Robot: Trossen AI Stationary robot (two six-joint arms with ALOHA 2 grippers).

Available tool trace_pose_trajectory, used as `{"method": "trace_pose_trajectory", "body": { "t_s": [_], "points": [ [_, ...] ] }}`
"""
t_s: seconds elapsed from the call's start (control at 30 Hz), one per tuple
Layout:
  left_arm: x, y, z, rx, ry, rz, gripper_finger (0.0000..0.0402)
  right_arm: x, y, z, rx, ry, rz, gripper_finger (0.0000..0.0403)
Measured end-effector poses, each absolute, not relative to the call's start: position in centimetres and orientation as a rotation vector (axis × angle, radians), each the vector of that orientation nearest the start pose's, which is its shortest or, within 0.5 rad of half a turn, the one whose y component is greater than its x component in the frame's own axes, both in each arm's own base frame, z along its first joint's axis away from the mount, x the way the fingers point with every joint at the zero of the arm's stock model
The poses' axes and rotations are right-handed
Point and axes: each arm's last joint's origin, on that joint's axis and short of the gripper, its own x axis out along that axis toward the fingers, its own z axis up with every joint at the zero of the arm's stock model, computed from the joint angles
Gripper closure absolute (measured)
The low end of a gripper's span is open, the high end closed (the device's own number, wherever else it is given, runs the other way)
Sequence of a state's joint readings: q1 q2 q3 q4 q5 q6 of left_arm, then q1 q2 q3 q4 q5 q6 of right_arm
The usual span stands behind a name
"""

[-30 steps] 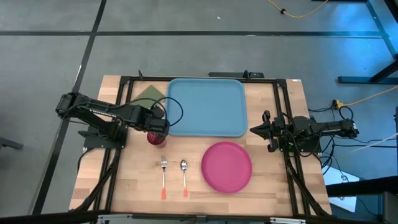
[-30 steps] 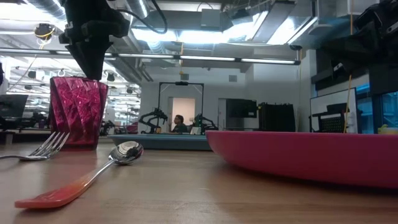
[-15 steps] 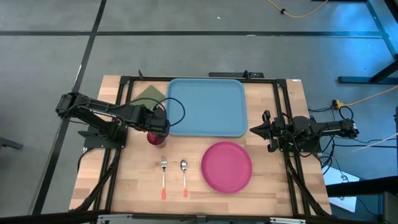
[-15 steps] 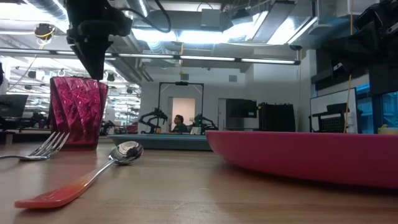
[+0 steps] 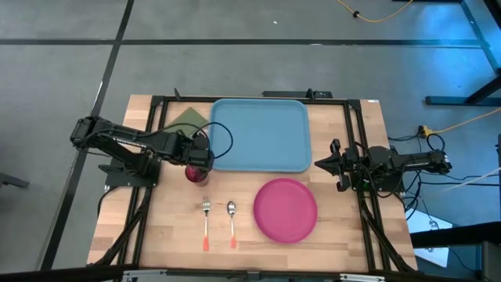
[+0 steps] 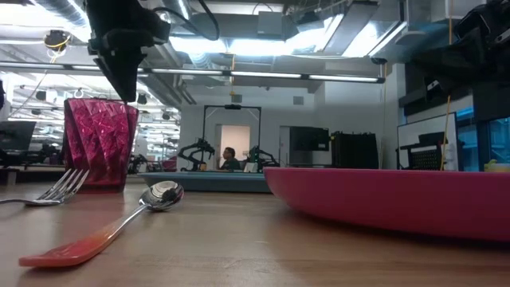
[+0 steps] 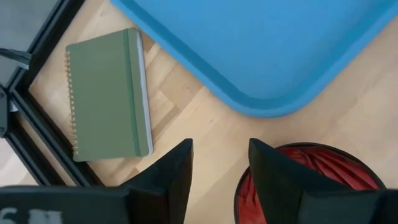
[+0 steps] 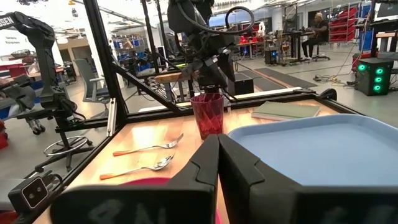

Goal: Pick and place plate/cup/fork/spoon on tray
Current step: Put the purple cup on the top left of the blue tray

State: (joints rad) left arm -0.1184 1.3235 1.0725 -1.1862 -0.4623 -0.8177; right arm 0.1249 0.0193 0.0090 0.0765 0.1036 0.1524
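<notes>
The dark red cup (image 5: pixel 196 173) stands upright on the table just off the light blue tray's (image 5: pixel 261 135) near-left corner. My left gripper (image 5: pixel 200 159) is open and points down over the cup's far rim (image 7: pixel 298 152); in the low view its tip (image 6: pixel 127 96) stands level with the rim of the cup (image 6: pixel 100 143). The pink plate (image 5: pixel 286 209) lies near the tray's near-right side. The fork (image 5: pixel 206 223) and the spoon (image 5: pixel 232 223) lie side by side, handles toward the near edge. My right gripper (image 5: pixel 319 164) is shut and empty at the table's right. My left gripper comes from above, pointing down, with one finger (image 7: pixel 273 174) over the cup's rim (image 7: pixel 249 186) and the other (image 7: pixel 174 174) outside it. I cannot tell whether a finger touches the rim. The cup stands upright on the table.
An olive-green spiral notebook (image 5: pixel 188 117) lies at the far left beside the tray. Black frame rails (image 5: pixel 153 141) run along both sides of the table. Bare wood lies around the cutlery and left of the plate.
My left gripper has edged a little toward the table's right above the cup. The cup, cutlery, plate and tray stay where they were.
</notes>
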Motion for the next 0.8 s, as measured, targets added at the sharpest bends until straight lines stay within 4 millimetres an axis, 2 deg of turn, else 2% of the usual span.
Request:
{"method": "trace_pose_trajectory", "body": {
  "t_s": [0.33, 0.63, 0.8],
  "points": [
    [21.9, -1.5, 26.3, -0.275, 1.207, 0.751, 0.0253, 9.8, 0.9, 17.2, 0.160, -0.064, 0.026, 0.0389],
    [21.6, -1.5, 26.2, -0.132, 1.313, 0.611, 0.0253, 9.8, 0.9, 17.2, 0.160, -0.064, 0.026, 0.0389],
    [21.4, -1.6, 25.2, -0.104, 1.365, 0.540, 0.0253, 9.8, 0.9, 17.2, 0.160, -0.064, 0.026, 0.0389]
  ]
}}
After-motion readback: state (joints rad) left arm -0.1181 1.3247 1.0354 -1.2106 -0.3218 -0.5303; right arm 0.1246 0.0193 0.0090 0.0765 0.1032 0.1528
